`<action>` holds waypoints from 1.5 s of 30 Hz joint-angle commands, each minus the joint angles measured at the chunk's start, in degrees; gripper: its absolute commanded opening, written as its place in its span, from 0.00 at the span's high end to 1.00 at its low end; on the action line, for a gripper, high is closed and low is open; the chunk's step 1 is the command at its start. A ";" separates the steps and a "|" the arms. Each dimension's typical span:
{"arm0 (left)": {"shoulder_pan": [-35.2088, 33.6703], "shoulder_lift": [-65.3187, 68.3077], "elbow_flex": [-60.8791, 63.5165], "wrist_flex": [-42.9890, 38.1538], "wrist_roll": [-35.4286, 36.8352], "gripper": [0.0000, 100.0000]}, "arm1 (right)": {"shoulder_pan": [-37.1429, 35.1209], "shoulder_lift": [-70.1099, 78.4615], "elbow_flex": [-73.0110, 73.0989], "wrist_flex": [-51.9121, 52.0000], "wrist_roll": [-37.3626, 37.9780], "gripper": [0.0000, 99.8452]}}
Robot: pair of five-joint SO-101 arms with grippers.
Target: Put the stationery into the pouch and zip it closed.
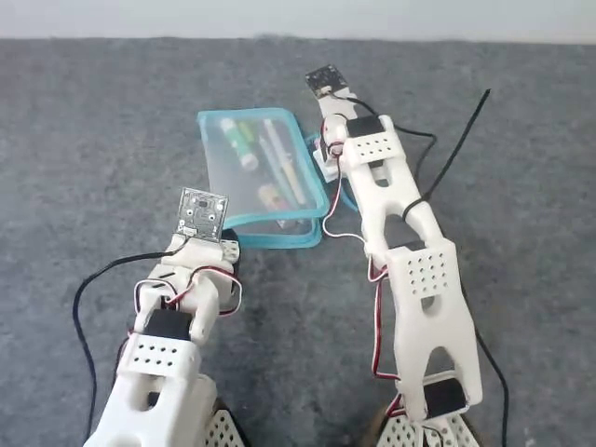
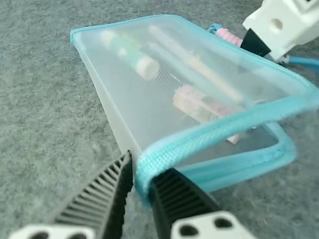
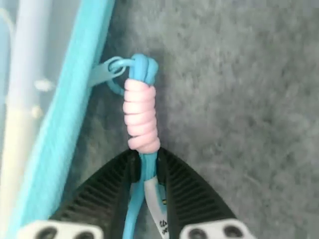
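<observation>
A translucent pouch (image 1: 244,182) with a teal zip border lies on the grey carpet. Inside it are a green marker with a white cap (image 1: 244,144), pens (image 1: 284,160) and a small eraser (image 1: 273,196). My left gripper (image 2: 139,185) is shut on the teal edge (image 2: 209,137) at the pouch's near corner. My right gripper (image 3: 145,169) is at the pouch's right side, shut on the teal cord of the zipper pull, just below its pink coil (image 3: 141,117). The left wrist view has the pouch (image 2: 149,94), the pink coil (image 2: 230,36) and the other arm's gripper (image 2: 279,22) beyond it.
Grey carpet (image 1: 102,140) spreads around the pouch on every side. A black cable (image 1: 461,140) trails to the right of the right arm, and another loops at the left arm's side (image 1: 88,279). A pale wall edge runs along the back.
</observation>
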 commanded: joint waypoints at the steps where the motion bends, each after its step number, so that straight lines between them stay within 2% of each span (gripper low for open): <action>1: -0.09 -0.09 -1.27 -2.11 -0.18 0.99 | 1.71 -0.57 -4.40 7.60 0.79 0.99; 6: -0.09 -0.09 -1.27 -2.11 -0.18 0.99 | 1.71 -0.57 -8.97 14.73 0.70 0.99; 14: -0.18 -0.09 -1.27 -2.11 -0.18 0.99 | 4.44 -2.95 -9.05 18.07 0.26 0.99; 24: -1.49 -0.09 -1.45 -2.11 -0.18 0.99 | 4.26 -8.75 -8.97 22.81 0.44 0.99; 37: -2.29 -0.09 -1.63 -2.20 -0.18 0.99 | 4.79 -25.98 -8.79 33.98 0.62 0.99; 45: -2.29 0.26 -1.19 -4.22 -0.26 0.99 | 3.91 -38.29 -6.33 34.42 0.79 0.99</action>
